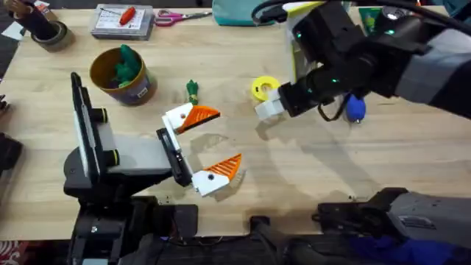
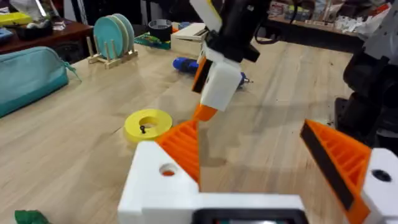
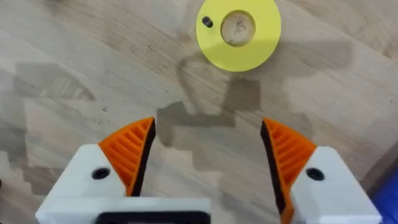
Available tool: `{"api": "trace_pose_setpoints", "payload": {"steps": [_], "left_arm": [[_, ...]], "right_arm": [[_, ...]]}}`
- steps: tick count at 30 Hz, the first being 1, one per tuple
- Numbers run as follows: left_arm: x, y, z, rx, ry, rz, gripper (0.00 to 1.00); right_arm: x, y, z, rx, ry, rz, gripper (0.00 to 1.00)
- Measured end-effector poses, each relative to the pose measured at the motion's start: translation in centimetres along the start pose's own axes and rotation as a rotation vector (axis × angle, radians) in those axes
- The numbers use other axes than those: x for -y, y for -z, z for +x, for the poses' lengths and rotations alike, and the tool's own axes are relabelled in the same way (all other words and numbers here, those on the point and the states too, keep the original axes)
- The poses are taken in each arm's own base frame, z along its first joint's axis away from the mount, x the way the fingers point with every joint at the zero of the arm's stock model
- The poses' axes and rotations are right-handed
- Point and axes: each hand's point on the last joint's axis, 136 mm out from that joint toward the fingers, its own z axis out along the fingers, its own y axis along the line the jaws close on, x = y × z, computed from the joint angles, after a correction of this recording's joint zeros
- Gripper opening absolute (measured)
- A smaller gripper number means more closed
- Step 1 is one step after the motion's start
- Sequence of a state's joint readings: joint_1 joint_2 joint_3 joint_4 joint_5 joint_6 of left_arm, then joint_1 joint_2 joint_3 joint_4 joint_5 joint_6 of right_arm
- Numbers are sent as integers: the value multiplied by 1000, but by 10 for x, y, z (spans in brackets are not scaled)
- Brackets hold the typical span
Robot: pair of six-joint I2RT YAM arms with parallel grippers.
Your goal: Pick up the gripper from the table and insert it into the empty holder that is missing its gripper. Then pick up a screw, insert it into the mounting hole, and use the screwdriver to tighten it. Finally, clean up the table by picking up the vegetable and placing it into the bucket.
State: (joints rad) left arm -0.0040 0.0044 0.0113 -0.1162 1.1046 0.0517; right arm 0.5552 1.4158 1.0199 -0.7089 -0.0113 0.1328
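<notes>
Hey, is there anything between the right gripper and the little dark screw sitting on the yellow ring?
Nothing visible. The right gripper hangs open over bare table, and the screw lies exposed on top of the yellow ring, just ahead of its fingers.

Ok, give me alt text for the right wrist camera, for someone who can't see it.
The right gripper hangs open over bare wooden table, its two white fingers with orange ribbed pads spread wide and holding nothing. Beyond them lies a flat yellow ring with a small dark screw resting on it.
</notes>
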Motion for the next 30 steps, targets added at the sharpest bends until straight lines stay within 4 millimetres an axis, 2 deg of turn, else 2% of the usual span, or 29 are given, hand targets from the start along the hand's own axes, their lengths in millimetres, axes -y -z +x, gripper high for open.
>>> {"api": "trace_pose_setpoints", "payload": {"steps": [9,21,30], "left_arm": [[0,0,0,0,0,0,986],[0,0,0,0,0,0,986],[0,0,0,0,0,0,986]], "right_arm": [[-8,-8,-20,-3,-33,-6,997],[-13,-24,-37,-15,-31,-3,997],[-20,-29,-45,2,-15,-9,996]]}}
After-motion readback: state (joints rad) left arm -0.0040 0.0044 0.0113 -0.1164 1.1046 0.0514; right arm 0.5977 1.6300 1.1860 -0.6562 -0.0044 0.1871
